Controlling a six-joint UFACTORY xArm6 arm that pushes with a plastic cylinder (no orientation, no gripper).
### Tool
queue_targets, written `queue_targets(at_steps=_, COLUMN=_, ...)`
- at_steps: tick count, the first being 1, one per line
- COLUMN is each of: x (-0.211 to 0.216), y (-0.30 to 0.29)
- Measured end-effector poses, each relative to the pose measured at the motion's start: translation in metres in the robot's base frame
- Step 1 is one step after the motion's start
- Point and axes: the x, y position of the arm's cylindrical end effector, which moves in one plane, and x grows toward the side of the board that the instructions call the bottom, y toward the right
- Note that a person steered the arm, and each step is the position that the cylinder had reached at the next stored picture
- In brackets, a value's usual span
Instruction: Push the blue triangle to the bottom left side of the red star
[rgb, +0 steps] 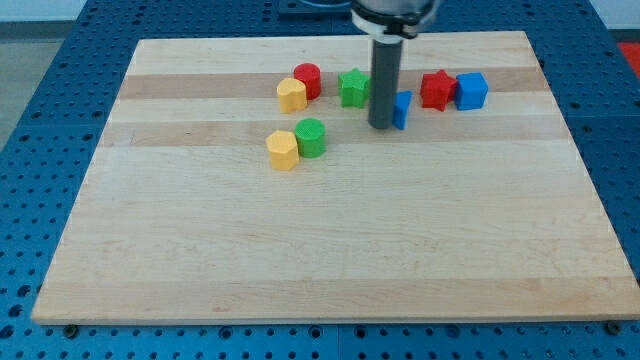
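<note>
You are seeing my tip (382, 126), a bare rod carrying no claw, touching the blue triangle (402, 109) at its nine o'clock, the red star (436, 89) sitting near at two o'clock toward the desk (300, 250) edge.

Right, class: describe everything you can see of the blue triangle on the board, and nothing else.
The blue triangle is a small, solid-looking block of plain bright blue, matte like plastic. Only its right part shows; the dark rod hides the rest, so its triangular outline is hard to confirm. It sits flat on the wooden board near the view's top, between the green star and the red star, touching neither. My tip stands against its left side, apparently in contact.
</note>
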Motion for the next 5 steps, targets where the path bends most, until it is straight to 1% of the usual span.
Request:
queue_targets(at_steps=1, x=0.003, y=0.034)
queue_targets(at_steps=2, x=0.001, y=0.051)
queue_targets(at_steps=3, x=0.030, y=0.007)
queue_targets(at_steps=4, x=0.013, y=-0.101)
queue_targets(at_steps=5, x=-0.051, y=-0.139)
